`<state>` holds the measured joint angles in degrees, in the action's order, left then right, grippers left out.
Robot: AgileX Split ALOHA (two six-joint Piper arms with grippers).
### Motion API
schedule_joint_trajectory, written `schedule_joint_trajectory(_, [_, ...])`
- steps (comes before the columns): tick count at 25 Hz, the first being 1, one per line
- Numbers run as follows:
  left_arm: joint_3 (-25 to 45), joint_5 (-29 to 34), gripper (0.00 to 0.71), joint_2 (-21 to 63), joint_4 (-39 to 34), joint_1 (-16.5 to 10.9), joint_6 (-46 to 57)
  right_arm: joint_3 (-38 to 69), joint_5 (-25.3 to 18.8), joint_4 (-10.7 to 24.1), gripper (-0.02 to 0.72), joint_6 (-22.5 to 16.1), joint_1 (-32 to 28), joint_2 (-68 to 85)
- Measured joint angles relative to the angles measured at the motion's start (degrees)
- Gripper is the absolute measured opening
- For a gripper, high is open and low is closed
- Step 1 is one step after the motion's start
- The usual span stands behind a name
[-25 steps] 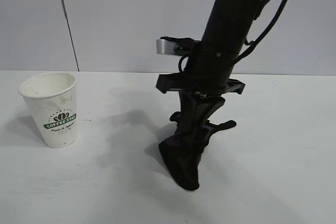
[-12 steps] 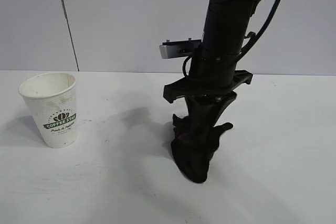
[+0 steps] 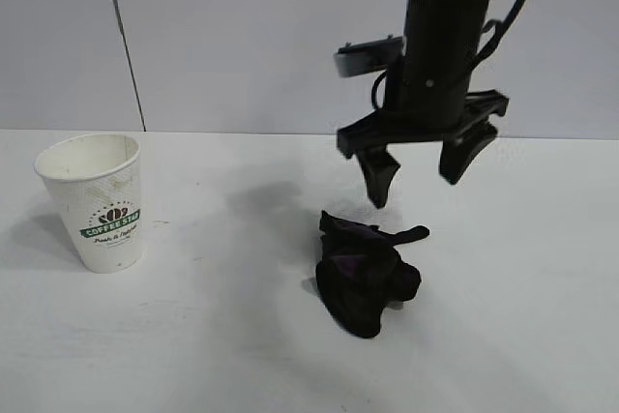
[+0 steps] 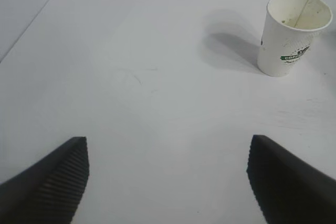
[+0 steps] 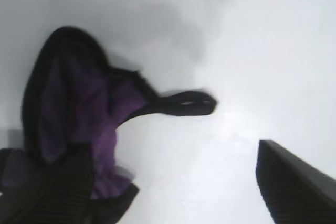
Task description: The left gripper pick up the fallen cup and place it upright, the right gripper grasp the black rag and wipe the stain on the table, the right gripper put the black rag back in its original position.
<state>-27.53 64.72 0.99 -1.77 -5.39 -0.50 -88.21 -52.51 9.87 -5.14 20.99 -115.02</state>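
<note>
Count: 1 cup point(image 3: 97, 202), upright, left side of the exterior frame. 1 rag point(image 3: 365, 275), crumpled, lower centre, with 1 loop point(image 3: 406, 234) sticking out toward the right. 1 desk point(image 3: 193, 355) carrying both. 2 grippers: right gripper point(image 3: 423, 169) upper right of the exterior frame, 2 fingers point(image 3: 379, 179) spread apart; left gripper point(image 4: 168, 182) seen only in its wrist view, 2 fingers at the bottom corners.

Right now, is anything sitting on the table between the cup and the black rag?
No. In the exterior view the table between the cup and the black rag is bare white surface, with only faint shadow.
</note>
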Motion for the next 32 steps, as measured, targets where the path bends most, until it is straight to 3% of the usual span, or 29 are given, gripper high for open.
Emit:
schedule_joint_trajectory(6, [0.0, -0.05, 0.594, 0.0, 0.0, 0.0, 0.0, 0.0, -0.63, 0.91, 0.577, -0.58, -14.14, 9.04])
schedule_joint_trajectory(11, [0.0, -0.05, 0.594, 0.0, 0.0, 0.0, 0.0, 0.0, -2.44, 1.17, 0.577, 2.19, -30.16, 18.88])
schedule_joint_trajectory(14, [0.0, -0.05, 0.594, 0.0, 0.0, 0.0, 0.0, 0.0, -3.36, -0.4, 0.577, 3.3, -39.07, 25.22])
schedule_joint_trajectory(18, [0.0, -0.05, 0.594, 0.0, 0.0, 0.0, 0.0, 0.05, -3.68, -5.24, 0.577, 6.42, -46.41, 35.03])
schedule_joint_trajectory(22, [0.0, -0.05, 0.594, 0.0, 0.0, 0.0, 0.0, 0.05, -4.07, -13.03, 0.577, 11.42, -45.87, 47.19])
schedule_joint_trajectory(26, [0.0, -0.05, 0.594, 0.0, 0.0, 0.0, 0.0, 0.05, -6.68, -20.23, 0.571, 17.66, -39.95, 60.69])
schedule_joint_trajectory(32, [0.0, -0.05, 0.594, 0.0, 0.0, 0.0, 0.0, 5.62, -12.37, -21.62, 0.568, 20.87, -32.82, 81.69])
